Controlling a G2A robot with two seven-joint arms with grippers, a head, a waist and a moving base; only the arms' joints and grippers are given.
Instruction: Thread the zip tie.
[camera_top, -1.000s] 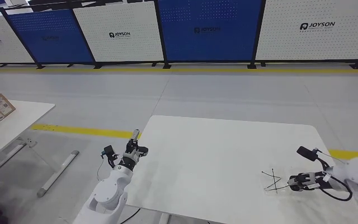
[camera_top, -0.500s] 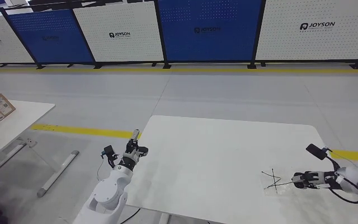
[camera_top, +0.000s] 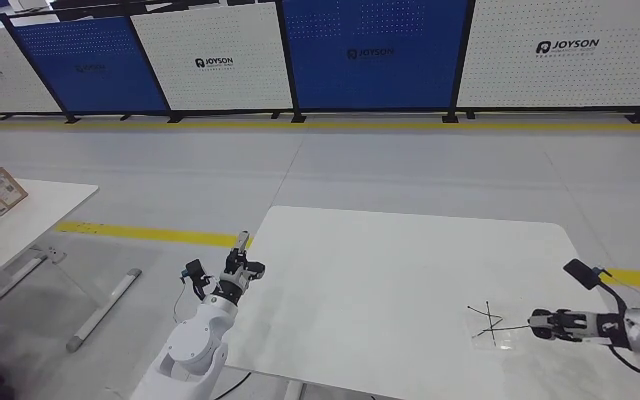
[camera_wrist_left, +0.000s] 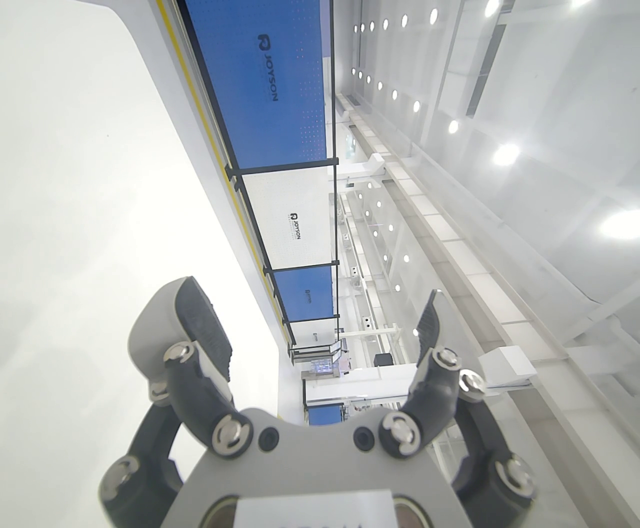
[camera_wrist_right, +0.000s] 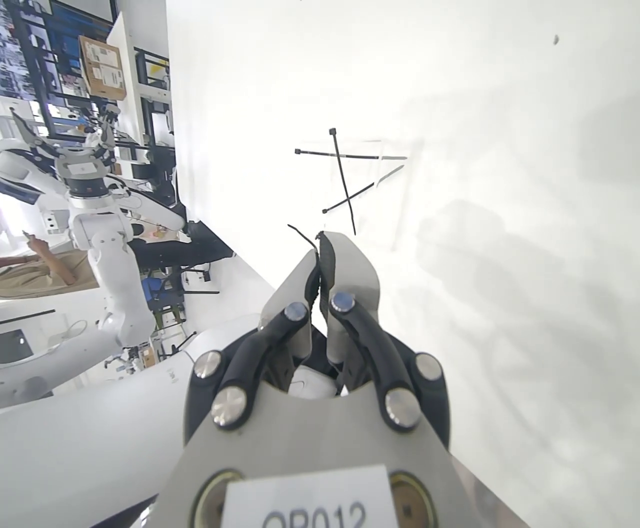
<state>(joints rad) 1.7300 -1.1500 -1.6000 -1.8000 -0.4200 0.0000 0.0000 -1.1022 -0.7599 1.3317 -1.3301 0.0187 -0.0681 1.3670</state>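
Three black zip ties (camera_top: 487, 320) lie crossed over each other near the right front of the white table (camera_top: 380, 270); in the right wrist view the crossed zip ties (camera_wrist_right: 345, 175) sit just beyond the fingertips. My right gripper (camera_top: 533, 325) hovers right of them, shut on another thin black zip tie (camera_wrist_right: 301, 233) whose curved end pokes out past my right gripper (camera_wrist_right: 319, 240). My left gripper (camera_top: 240, 255) stands at the table's left edge, pointing up and away. In its own wrist view the left gripper (camera_wrist_left: 315, 300) is open with nothing between the fingers.
A clear plastic sheet (camera_wrist_right: 392, 160) lies under one side of the crossed ties. The right edge of the table (camera_top: 585, 280) is close to my right arm. Blue and white partition panels (camera_top: 370, 55) stand across the floor behind.
My right gripper has risen a little beside the crossed ties, staying shut on the tie. The left arm has not moved.
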